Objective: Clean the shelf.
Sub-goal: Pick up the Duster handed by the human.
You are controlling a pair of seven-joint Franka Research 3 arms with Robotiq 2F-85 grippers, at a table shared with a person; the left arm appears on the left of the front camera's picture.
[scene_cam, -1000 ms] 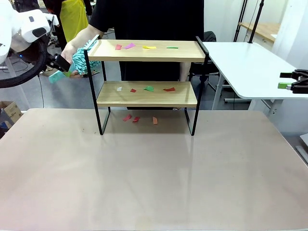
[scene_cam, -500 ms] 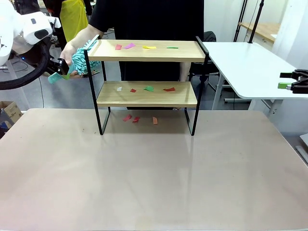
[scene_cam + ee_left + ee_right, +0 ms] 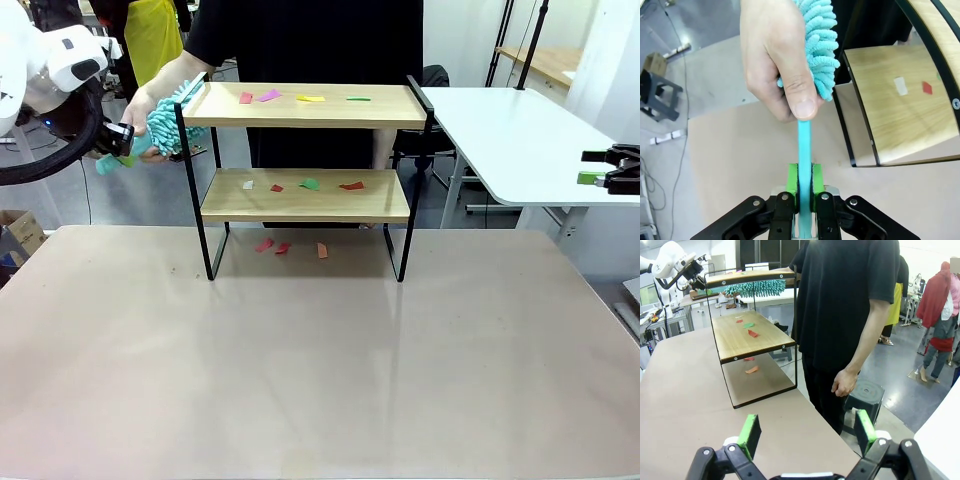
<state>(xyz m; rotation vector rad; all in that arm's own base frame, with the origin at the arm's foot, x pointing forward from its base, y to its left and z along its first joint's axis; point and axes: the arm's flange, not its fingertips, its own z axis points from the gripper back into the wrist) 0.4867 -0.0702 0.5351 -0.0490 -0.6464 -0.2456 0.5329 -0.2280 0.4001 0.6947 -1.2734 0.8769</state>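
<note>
- Front view, far left: the left gripper (image 3: 118,137) is off the table's left edge, level with the gap between the boards. Left wrist view shows the left gripper (image 3: 805,172) with green pads pressed onto the thin teal plastic handle (image 3: 804,142) of a fluffy teal chenille duster (image 3: 821,45).
- The person's hand (image 3: 150,103) holds the same duster (image 3: 166,122) where handle meets head; thumb and fingers (image 3: 774,60) wrap it. Both grip at once, so this reads as a hand-over. The person's grip is high, probably to leave the handle end free for the robot.
- Small two-tier rack shelf (image 3: 385,205), light wooden boards in a thin black metal frame, stands on the far part of the beige table (image 3: 300,380), just right of the duster. The duster head is next to the shelf's left post and I can't tell whether it touches.
- Coloured paper scraps lie on the top board (image 3: 300,98) and the lower board (image 3: 310,184), and more lie on the table under the rack (image 3: 285,246). Nothing looks swept, so cleaning is judged not started.
- The person in a black T-shirt (image 3: 310,40) stands behind the shelf with the other arm hanging down (image 3: 845,382).
- Far right: the right gripper (image 3: 592,168) is parked beside the table, well away from the shelf. Right wrist view shows the right gripper (image 3: 807,432) with fingers wide apart, holding nothing, likely idle.
</note>
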